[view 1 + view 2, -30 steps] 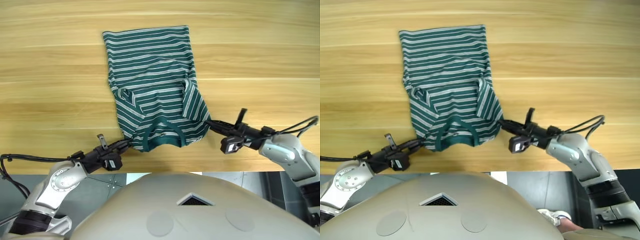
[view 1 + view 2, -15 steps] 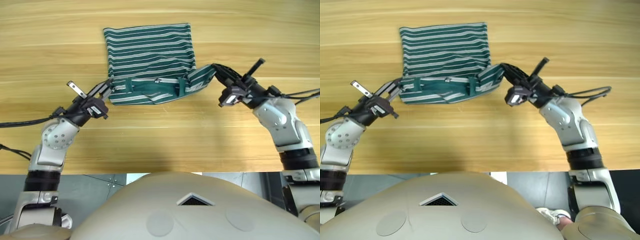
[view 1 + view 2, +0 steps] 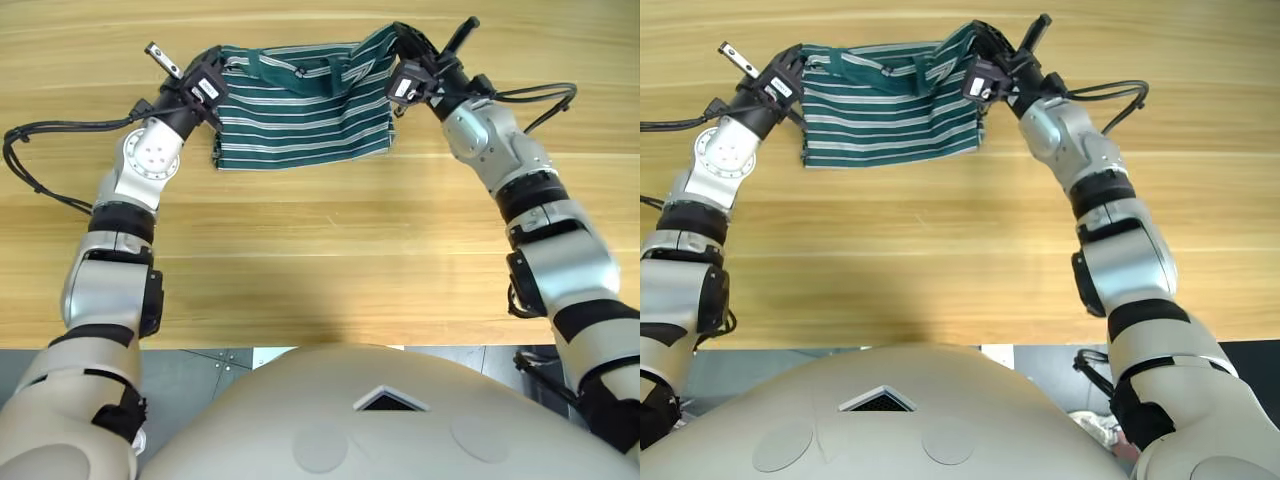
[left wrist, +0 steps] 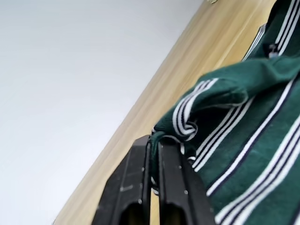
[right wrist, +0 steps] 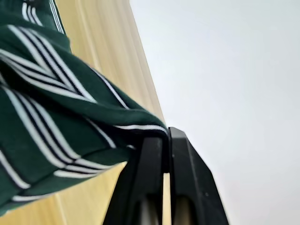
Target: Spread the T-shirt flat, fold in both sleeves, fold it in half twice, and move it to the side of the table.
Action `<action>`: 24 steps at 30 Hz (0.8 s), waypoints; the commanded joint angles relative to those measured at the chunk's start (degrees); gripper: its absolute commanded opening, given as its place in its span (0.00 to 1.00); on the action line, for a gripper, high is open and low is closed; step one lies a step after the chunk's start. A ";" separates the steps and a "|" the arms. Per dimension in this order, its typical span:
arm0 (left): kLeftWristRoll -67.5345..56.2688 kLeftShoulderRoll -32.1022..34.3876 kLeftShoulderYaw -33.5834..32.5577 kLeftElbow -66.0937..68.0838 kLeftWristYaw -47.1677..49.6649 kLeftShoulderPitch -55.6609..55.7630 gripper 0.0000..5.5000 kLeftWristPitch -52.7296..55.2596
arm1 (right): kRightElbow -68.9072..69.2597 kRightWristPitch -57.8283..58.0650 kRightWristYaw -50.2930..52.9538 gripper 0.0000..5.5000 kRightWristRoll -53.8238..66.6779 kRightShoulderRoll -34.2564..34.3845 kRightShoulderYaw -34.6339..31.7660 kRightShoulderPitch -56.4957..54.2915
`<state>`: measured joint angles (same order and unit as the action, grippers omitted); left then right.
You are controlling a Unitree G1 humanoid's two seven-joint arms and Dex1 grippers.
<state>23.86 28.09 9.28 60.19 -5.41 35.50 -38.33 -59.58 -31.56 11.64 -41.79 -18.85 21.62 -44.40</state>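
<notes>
Two pinches held the T-shirt (image 3: 300, 120): left gripper (image 3: 220, 58) and right gripper (image 3: 400, 35) each clamped a shoulder corner, stretching that edge taut between them, the rest draped on the table (image 3: 300, 250) beneath, apparently so the half-fold would land square.

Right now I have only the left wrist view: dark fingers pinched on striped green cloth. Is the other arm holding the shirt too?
Observer: Yes. The right gripper is shut on the T-shirt at its far right corner.
Operator: How does the shirt sit?
Observer: Doubled over into a rectangle, collar on top at the far edge, near edge on the table.
Operator: Where is my gripper along it?
Observer: The left gripper holds the far left corner, about level with the right one.
</notes>
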 commanded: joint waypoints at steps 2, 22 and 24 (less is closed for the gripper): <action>2.01 -2.13 1.92 8.91 4.69 5.52 0.00 2.01 | -9.45 2.76 4.26 0.00 -0.45 3.56 2.03 -6.82; 0.41 -4.91 0.34 16.99 8.95 11.44 0.50 15.96 | -15.20 9.32 8.78 0.55 -1.00 12.35 6.02 -10.34; -0.20 -3.65 -0.85 17.44 11.64 10.95 0.56 18.36 | -13.52 7.28 9.70 0.56 -6.25 17.72 13.05 -7.28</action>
<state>24.52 22.71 9.67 76.79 3.94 45.73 -21.98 -74.88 -22.31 20.21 -44.01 -6.57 29.25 -53.92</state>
